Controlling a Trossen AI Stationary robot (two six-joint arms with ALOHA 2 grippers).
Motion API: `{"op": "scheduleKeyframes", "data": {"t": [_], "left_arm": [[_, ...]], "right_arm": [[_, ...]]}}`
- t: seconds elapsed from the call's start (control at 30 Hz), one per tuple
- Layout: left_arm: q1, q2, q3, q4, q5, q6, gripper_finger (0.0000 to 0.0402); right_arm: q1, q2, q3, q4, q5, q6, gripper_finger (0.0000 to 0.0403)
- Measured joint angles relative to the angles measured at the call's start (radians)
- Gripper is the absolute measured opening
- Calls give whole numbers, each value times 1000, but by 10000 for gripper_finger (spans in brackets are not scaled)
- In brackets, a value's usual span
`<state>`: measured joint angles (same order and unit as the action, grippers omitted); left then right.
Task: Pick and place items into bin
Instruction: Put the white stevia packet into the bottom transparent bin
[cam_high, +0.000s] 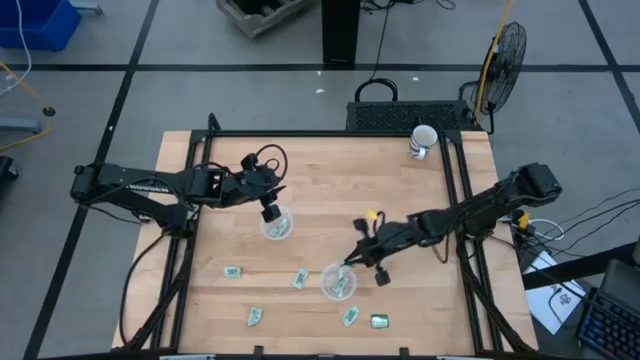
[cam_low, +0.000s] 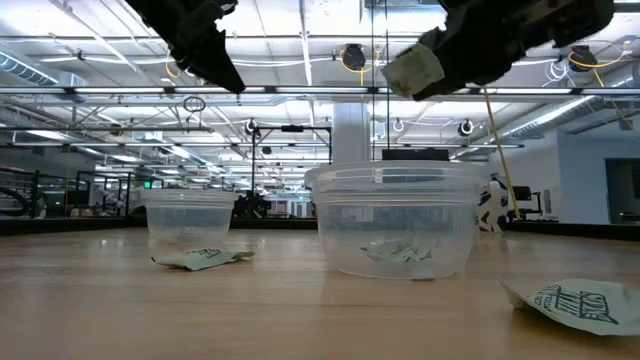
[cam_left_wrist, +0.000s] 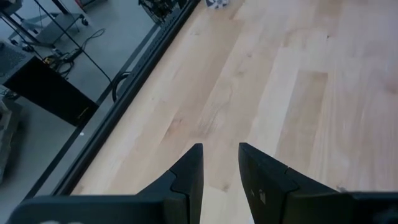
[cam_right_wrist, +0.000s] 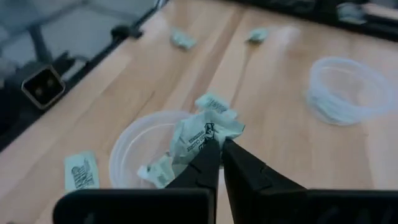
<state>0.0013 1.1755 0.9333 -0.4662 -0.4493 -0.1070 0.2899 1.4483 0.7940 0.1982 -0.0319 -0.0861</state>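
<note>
My right gripper hangs over the near clear cup, shut on a crumpled light-green packet. Another packet lies inside that cup. My left gripper hovers above the far clear cup; its fingers stand slightly apart with nothing between them. Loose packets lie flat on the table. In the low view the held packet is well above the near cup's rim. My right gripper pinches the crumpled packet by its lower edge between the two fingertips. The fingers slant down from the table's right side. The packet is lifted clear and sticks out beyond the fingertips above the cup's mouth.
A white mug stands at the far right corner of the table. A black rail frame runs along the table's sides. Bare wood lies between the two cups and toward the far edge.
</note>
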Motion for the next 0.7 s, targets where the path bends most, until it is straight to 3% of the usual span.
{"op": "scheduleKeyframes", "data": {"t": [0.17, 0.4, 0.7], "left_arm": [[0, 0, 0, 11, 1, -2, 108], [-1, 0, 0, 11, 4, -7, 108], [-3, 0, 0, 11, 12, -53, 108]], "right_arm": [[23, 122, 147, -185, 0, -13, 9], [72, 269, 279, -252, 2, -41, 9], [88, 381, 375, -434, 7, 18, 9]]}}
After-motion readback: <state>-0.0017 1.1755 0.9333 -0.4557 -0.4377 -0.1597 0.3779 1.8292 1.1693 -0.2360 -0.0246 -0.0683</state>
